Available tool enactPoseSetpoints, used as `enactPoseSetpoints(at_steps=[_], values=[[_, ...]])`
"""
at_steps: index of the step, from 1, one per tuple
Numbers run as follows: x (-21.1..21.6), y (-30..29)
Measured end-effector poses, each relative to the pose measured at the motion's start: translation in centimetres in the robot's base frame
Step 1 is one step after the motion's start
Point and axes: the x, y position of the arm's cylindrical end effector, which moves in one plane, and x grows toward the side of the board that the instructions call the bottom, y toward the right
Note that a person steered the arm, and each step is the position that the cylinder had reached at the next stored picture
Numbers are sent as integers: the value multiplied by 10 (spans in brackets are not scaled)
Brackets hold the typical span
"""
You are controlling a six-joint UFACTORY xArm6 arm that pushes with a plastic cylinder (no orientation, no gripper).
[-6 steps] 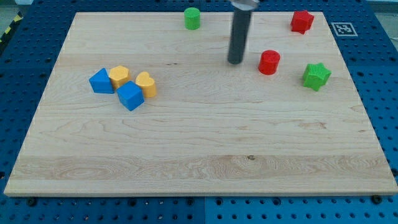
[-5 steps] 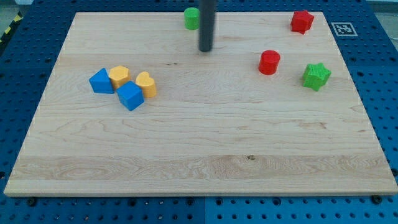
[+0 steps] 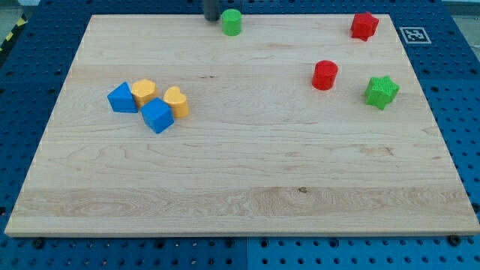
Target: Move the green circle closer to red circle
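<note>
Pale wooden worktop point(image 3: 240, 187), green circle point(image 3: 232, 22) up at the view's top edge, my tip point(image 3: 212, 19) just left of it, no hand to open or close, and that light, rigid, slippery circle wants a square push on its left flank toward the red circle point(image 3: 325, 75).

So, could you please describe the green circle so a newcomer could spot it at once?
Look along the wooden board's top edge, left of centre. The green circle stands there alone, a short round cylinder, with my tip just to its left. The only other green block, the green star, sits at the right beside the red circle.

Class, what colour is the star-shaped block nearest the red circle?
Green: the green star, clearest in the camera view.
</note>
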Motion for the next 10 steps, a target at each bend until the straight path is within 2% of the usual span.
enactPoseSetpoints(at_steps=[3, 5, 10], values=[[9, -13], [24, 12], [69, 125]])
